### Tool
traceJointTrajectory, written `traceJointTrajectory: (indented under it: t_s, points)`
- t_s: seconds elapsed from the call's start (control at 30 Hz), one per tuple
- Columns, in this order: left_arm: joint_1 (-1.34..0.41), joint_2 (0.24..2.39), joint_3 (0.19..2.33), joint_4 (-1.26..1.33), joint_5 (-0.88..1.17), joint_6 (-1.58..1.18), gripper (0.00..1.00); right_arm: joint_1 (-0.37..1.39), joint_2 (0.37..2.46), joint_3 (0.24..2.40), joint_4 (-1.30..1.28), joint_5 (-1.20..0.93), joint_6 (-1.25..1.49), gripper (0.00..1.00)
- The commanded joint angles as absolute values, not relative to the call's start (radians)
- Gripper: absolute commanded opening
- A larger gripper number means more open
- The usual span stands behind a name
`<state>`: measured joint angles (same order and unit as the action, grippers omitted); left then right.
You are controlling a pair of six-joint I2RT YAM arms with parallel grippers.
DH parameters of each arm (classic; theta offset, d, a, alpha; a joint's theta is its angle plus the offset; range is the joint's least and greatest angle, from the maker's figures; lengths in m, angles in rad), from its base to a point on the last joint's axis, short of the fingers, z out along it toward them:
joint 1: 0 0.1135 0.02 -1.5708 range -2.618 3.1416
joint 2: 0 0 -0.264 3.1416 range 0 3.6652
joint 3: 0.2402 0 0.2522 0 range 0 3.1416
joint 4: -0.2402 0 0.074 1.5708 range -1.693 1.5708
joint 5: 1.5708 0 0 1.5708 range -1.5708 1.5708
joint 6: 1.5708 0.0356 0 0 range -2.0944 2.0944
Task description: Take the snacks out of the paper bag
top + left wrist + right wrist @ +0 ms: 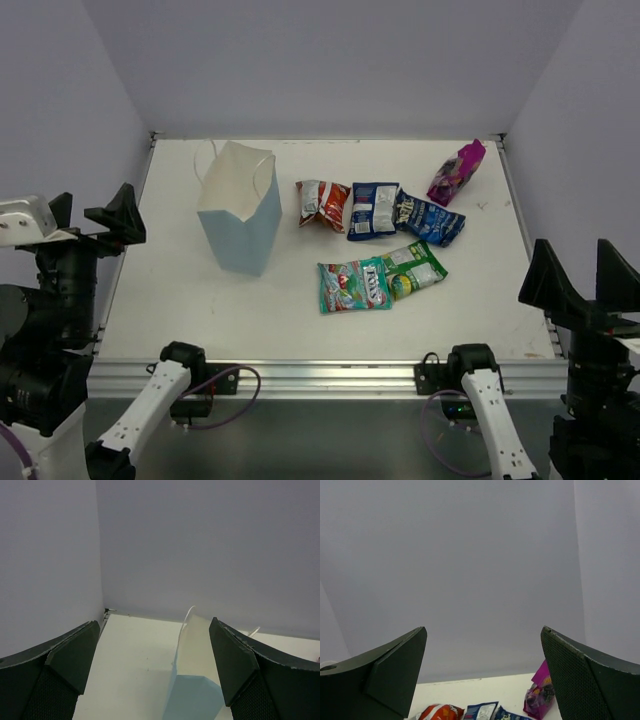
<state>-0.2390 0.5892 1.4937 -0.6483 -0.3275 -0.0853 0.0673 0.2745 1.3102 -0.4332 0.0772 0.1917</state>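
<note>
The light blue paper bag stands upright left of centre with its white inside showing; it also shows in the left wrist view. All six snacks lie on the table to its right: red-white, two dark blue, green, teal, magenta. My left gripper is open and empty at the left table edge. My right gripper is open and empty off the right edge. The right wrist view shows the red-white and magenta packets.
The white table is walled by pale lilac panels at the back and sides. An aluminium rail with both arm bases and cables runs along the near edge.
</note>
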Motion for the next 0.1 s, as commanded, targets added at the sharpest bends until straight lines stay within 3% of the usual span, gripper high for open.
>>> traceJointTrajectory:
  t_s: [0.0, 0.07]
  points:
    - [-0.248, 0.583, 1.473, -0.646, -0.307, -0.072, 1.0, 0.074, 0.273, 1.295, -0.399, 0.091, 0.179, 0.99]
    - [-0.248, 0.583, 1.457, -0.641, -0.311, -0.071, 1.0, 0.075, 0.275, 1.293, -0.397, 0.083, 0.181, 0.99]
